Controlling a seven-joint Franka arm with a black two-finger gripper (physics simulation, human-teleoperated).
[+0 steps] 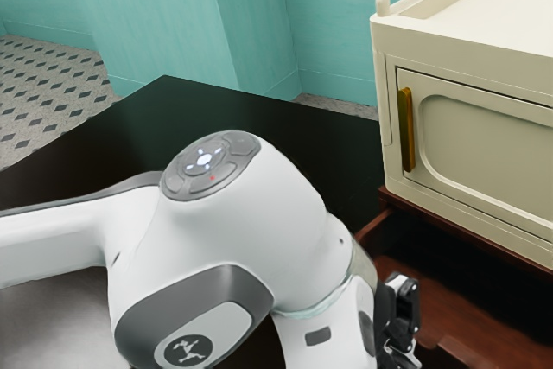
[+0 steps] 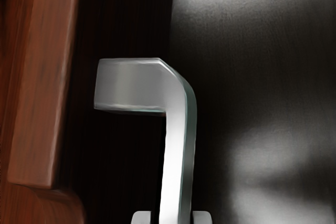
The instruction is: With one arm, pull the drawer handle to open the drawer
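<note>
The black gripper (image 1: 402, 321) is at the exterior view's lower right, beside the open reddish-brown drawer (image 1: 423, 278), partly hidden behind the white arm. In the wrist view a silver handle (image 2: 176, 145) has a short arm and a long bar bent at a right angle. My gripper (image 2: 171, 217) is shut on this bar, one pale fingertip on either side of it at the lower edge. The drawer's wooden front edge (image 2: 44, 82) runs alongside the handle. The rest of the handle is hidden.
A cream cabinet (image 1: 479, 58) with a brass door handle (image 1: 406, 127) stands above the drawer at the exterior view's right. A black tabletop (image 1: 164, 118) lies behind the arm, with teal walls (image 1: 333, 23) beyond.
</note>
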